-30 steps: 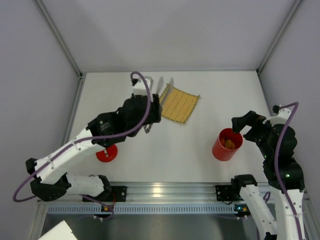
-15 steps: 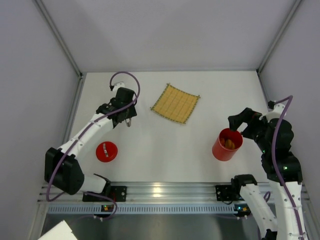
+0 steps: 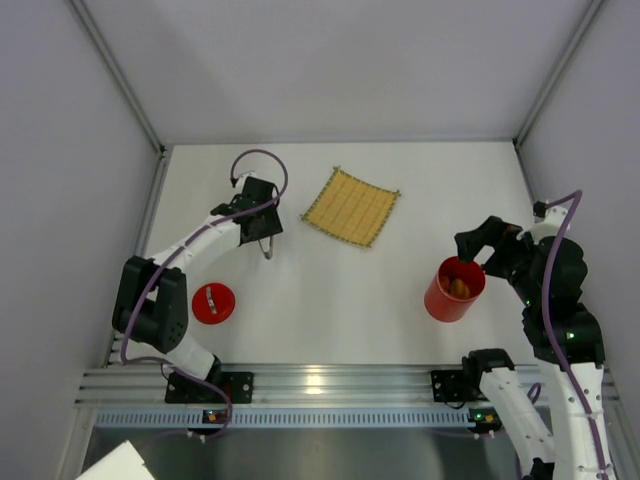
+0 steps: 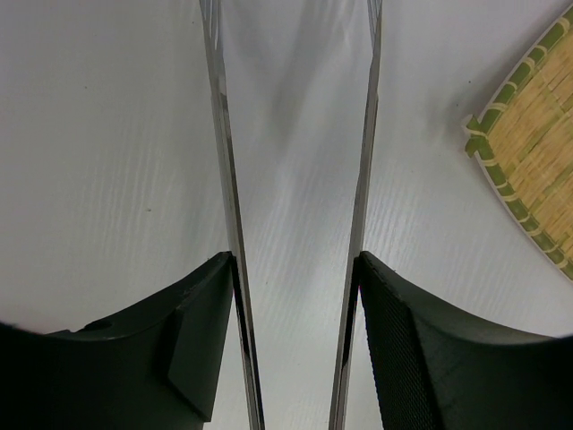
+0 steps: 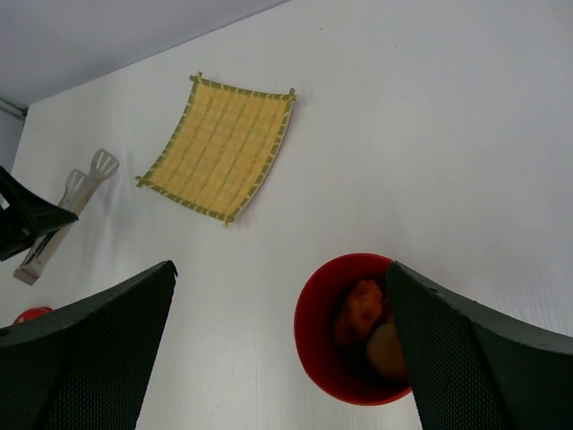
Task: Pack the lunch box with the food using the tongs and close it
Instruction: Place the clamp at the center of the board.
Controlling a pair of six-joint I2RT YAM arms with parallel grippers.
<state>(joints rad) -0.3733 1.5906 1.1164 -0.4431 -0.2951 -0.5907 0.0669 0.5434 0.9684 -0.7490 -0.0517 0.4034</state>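
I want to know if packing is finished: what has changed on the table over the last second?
The left gripper pulled back from the left edge of the mat toward the left side of the table, with the tongs between its fingers. The mat, the lunch box with food inside, the lid and the open right gripper stayed put.

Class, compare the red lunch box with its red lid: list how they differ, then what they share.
The lunch box stands tall on the right; the lid lies flat on the left. The lunch box is open and holds food; the lid covers nothing. Both are round and bright red.
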